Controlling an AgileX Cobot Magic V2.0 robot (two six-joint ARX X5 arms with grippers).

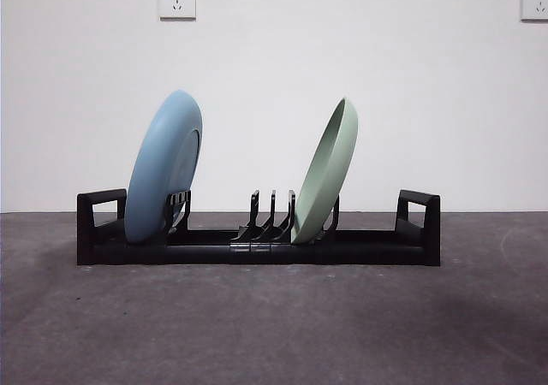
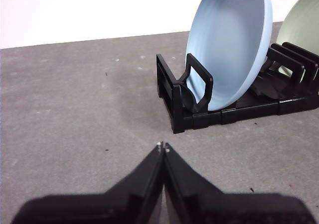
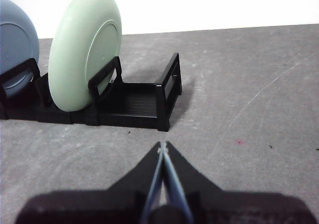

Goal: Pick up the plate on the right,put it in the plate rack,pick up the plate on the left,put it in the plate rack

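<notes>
Two plates stand on edge in the plate rack [image 1: 257,246], which sits on the grey bench [image 1: 274,325]. Blue plate [image 1: 164,167] occupies the prongs near one end handle and tilts; green plate [image 1: 326,173] leans in prongs past the middle, toward the other end. Left gripper [image 2: 163,146] is closed and empty, above the bench just off the rack's blue-plate end. Right gripper [image 3: 162,146] is likewise closed and empty, off the opposite end.
</notes>
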